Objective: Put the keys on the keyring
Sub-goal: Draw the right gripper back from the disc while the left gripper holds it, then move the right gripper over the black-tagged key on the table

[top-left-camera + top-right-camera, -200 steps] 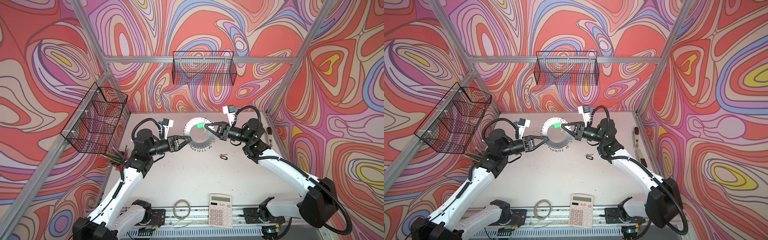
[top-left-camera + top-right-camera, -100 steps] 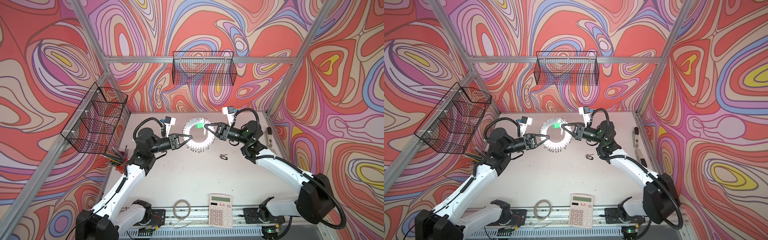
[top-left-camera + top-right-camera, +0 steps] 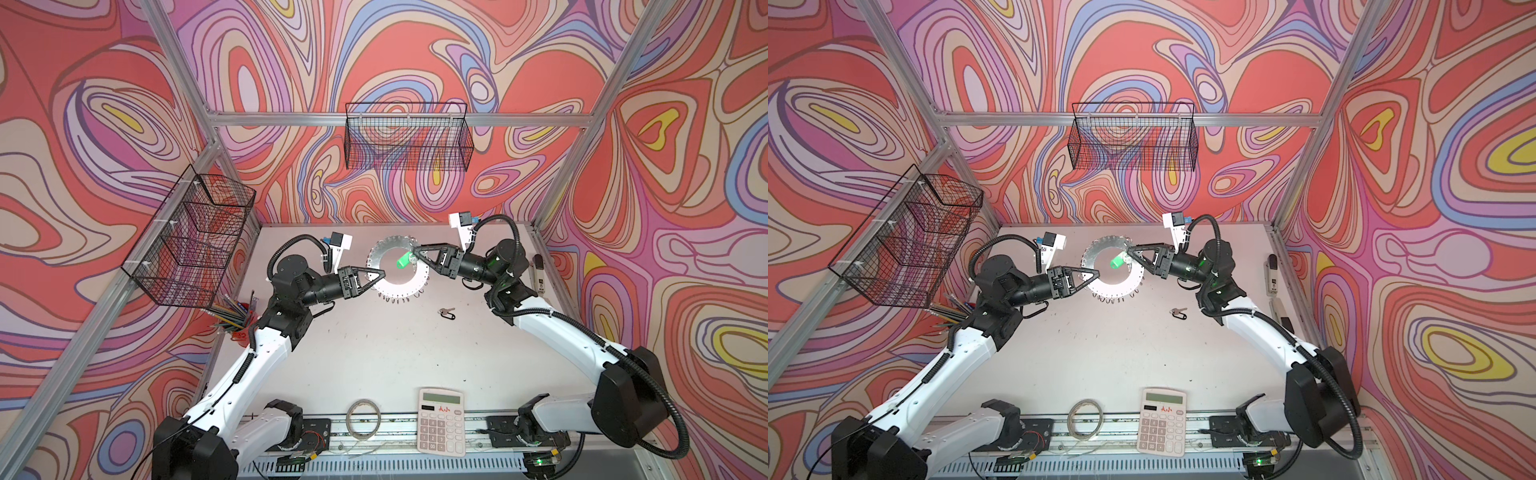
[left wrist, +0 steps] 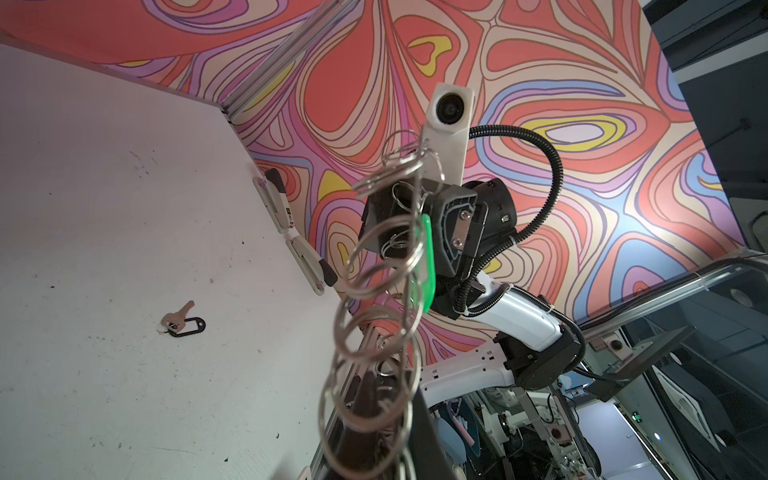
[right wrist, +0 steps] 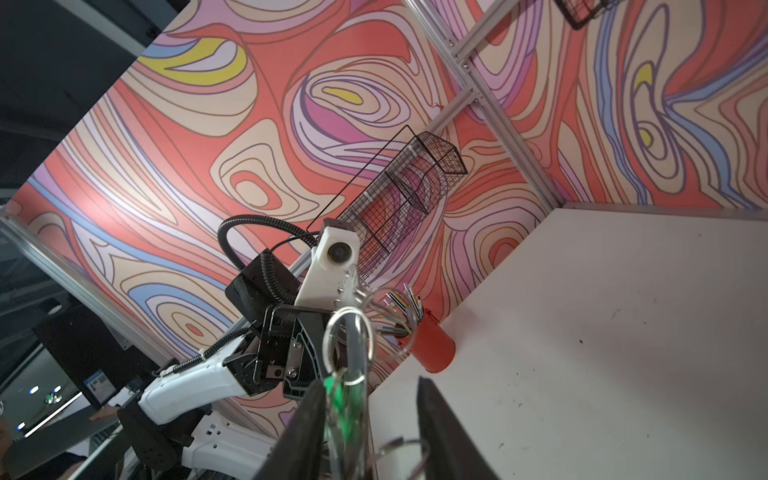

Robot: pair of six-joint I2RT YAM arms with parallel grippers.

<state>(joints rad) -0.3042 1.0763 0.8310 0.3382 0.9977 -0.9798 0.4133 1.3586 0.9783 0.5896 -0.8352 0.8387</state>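
The keyring (image 3: 398, 289) is a silver disc edged with wire loops, held up off the table at the back middle in both top views (image 3: 1115, 289). My left gripper (image 3: 382, 274) is shut on its left edge. The right gripper (image 3: 414, 254) stands open around the right edge; in its wrist view both fingers (image 5: 309, 424) are apart, with the disc's edge (image 5: 353, 345) between them. One of the keys, with a green tag (image 3: 402, 262) (image 4: 428, 257), hangs on the keyring. The key with the black tag (image 3: 446, 312) (image 4: 183, 324) lies flat on the table.
A calculator (image 3: 440, 422) and a tape roll (image 3: 365, 417) lie at the front edge. A red cup of pencils (image 5: 428, 345) stands at the left wall. Wire baskets (image 3: 191, 237) (image 3: 409, 141) hang on the walls. Staplers (image 3: 538, 270) lie along the right edge.
The left gripper moved in and closed on the keyring's left edge. The right gripper, shut before, has opened its jaws at the right edge. The keyring stays up.
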